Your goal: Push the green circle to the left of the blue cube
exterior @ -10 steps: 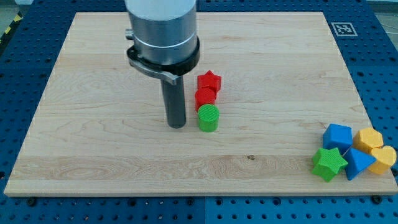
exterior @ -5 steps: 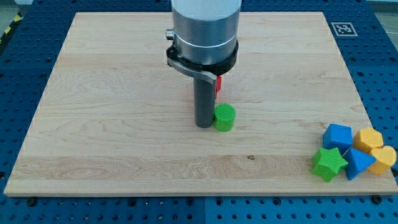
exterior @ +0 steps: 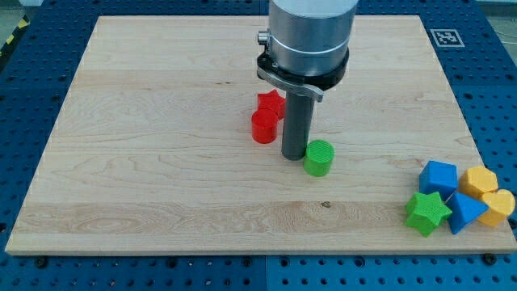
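Observation:
The green circle [exterior: 318, 158] sits near the middle of the wooden board [exterior: 145, 121]. My tip [exterior: 294, 156] touches its left side, slightly toward the view's top. The blue cube [exterior: 438, 177] stands far to the view's right, near the board's right edge, well apart from the green circle. The rod's upper part and the arm's grey body rise above the tip toward the view's top.
A red circle [exterior: 263, 127] and a red star [exterior: 271, 103] lie just left of the rod. By the blue cube sit a green star [exterior: 426, 213], a blue triangle [exterior: 465, 212] and two yellow blocks [exterior: 482, 181] [exterior: 499, 205].
My tip has slid to the view's right, pushing the green circle right and slightly down, away from the two red blocks. The other blocks have not moved.

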`<state>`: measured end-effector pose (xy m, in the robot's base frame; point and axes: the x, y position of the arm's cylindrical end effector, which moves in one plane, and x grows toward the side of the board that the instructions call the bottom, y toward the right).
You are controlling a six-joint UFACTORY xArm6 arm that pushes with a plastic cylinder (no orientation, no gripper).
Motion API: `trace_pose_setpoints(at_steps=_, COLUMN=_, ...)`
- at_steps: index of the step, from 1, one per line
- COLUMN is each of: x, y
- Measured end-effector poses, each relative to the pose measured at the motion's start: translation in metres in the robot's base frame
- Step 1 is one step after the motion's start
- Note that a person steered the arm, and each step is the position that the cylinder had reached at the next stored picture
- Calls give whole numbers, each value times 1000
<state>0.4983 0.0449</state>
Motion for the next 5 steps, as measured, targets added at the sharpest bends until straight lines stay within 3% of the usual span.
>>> trace_pose_setpoints(at_steps=5, x=5, y=15)
